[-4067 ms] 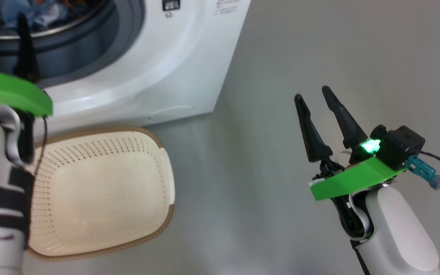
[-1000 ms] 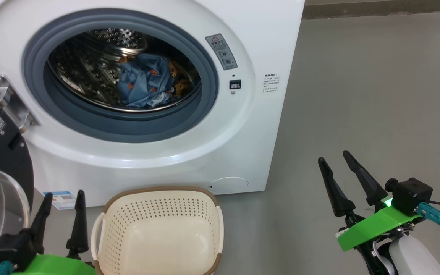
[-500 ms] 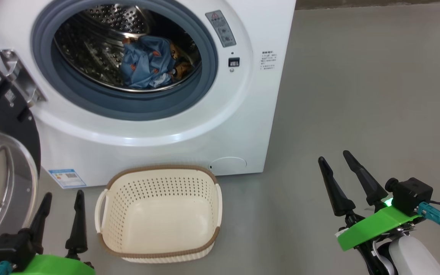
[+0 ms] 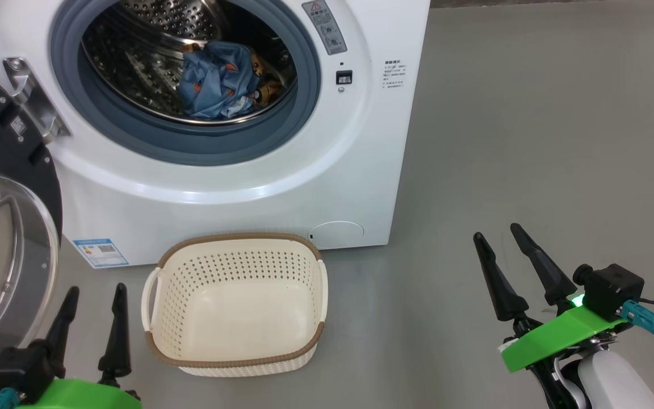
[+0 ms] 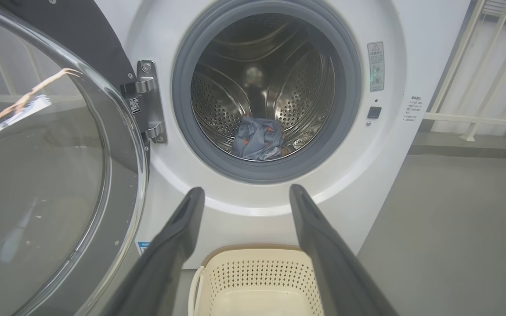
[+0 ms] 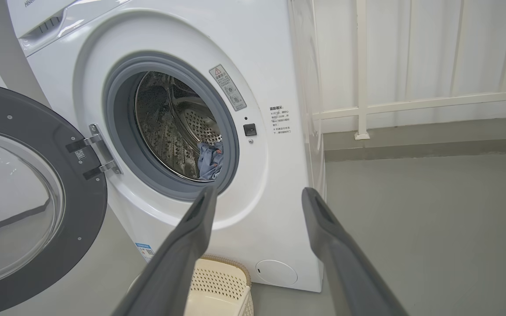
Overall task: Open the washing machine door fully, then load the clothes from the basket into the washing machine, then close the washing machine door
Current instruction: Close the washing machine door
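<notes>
Basket (image 4: 230,267) sat empty; clothes (image 4: 219,79) lay in the drum (image 4: 128,62). Your left fingers (image 4: 117,329) and right fingers (image 4: 494,284) stood wide, holding nothing. Washing machine door (image 4: 3,227) hung open at left. Your best bet was to hook behind its free edge and swing it steadily until it latched.

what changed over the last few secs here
The left gripper, earlier at the drum mouth, has drawn back from the washing machine, open and empty; the head camera has also pulled back. Unchanged: right gripper open, clothes in the washing machine, basket empty, washing machine door open.
</notes>
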Controlling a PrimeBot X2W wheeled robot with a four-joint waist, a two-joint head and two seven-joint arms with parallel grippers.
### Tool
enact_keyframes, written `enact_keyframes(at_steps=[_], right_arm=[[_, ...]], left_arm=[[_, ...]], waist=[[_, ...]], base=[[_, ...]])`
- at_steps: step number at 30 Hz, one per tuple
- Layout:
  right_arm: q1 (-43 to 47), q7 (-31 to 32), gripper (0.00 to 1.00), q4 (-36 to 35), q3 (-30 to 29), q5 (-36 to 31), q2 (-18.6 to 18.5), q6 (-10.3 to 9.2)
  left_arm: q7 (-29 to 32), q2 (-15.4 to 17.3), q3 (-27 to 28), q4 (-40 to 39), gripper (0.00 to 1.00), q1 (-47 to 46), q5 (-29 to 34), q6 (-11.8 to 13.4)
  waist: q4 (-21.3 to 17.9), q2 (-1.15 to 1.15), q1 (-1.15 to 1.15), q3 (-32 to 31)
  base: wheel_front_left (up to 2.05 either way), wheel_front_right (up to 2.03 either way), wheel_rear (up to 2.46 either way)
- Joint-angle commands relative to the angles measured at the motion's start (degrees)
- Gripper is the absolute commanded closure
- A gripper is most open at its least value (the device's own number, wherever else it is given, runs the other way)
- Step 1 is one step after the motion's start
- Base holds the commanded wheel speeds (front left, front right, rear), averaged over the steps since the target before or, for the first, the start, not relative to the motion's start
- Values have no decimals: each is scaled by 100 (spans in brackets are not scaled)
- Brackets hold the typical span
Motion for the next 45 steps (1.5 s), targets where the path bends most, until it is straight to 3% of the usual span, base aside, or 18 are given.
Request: enact_keyframes(at_steps=[1,22,45], right_arm=[[-44,-27,0,-153,74,13,5,9],[-25,-27,0,-146,38,16,10,9],[-13,-27,0,-55,134,79,-9,9]], left_arm=[[-15,171,175,-157,0,-171,-36,30],[-5,173,120,-104,0,-207,-99,160],[-95,51,202,-11,0,-150,-79,450]], waist=[[-1,0,0,5],[176,0,0,-13],[1349,0,0,-154]], base=[[0,0,0],[0,0,0],[0,0,0]])
